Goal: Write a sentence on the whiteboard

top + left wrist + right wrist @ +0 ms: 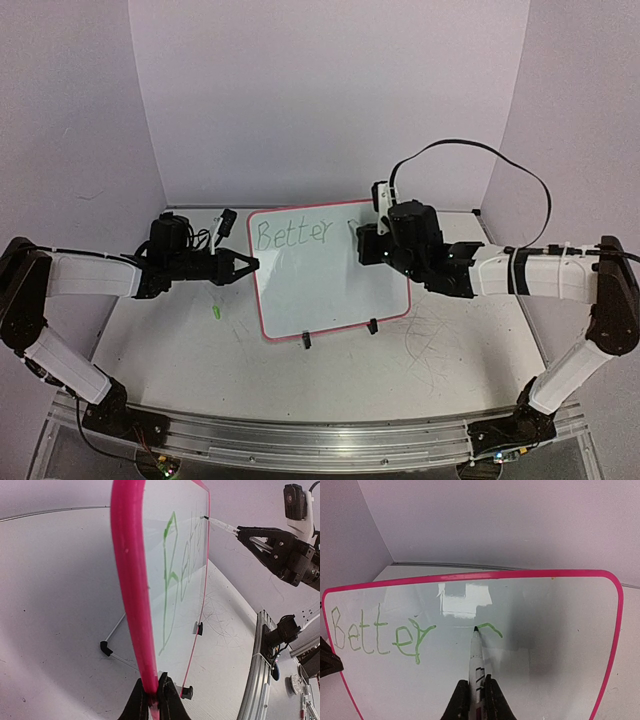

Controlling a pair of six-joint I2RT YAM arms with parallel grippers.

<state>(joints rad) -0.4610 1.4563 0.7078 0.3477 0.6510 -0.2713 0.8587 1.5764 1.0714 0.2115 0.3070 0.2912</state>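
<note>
From the overhead camera I see the small rectangular glossy whiteboard (pixel 330 290) with its pink-red rim. It is propped on small black stand feet (pixel 306 341) in the middle of the pale table (pixel 180 370), between my two arms. The left gripper (pixel 250 265) meets the board's left edge there, but only the left wrist view shows me how: its two dark fingers (pixel 137 702) are closed tight on the pink rim, pinching it from both sides. The right gripper (pixel 366 243) sits over the board's upper right corner and hides its own work from above. The right wrist view fills that in, with the jaws clamped on a slim white marker (pixel 476 655) whose dark tip touches the board at the left end of a short green curved stroke. The sentence (pixel 375 636), in thin green handwriting, reads "Better" along the board's upper left, and that stroke stands just to its right. Only the overhead view shows a small green piece (pixel 215 312) lying on the table near the board's lower left corner. Faint dark scribbles (pixel 435 340) mark the tabletop to the board's right, and the left wrist view catches them too.
</note>
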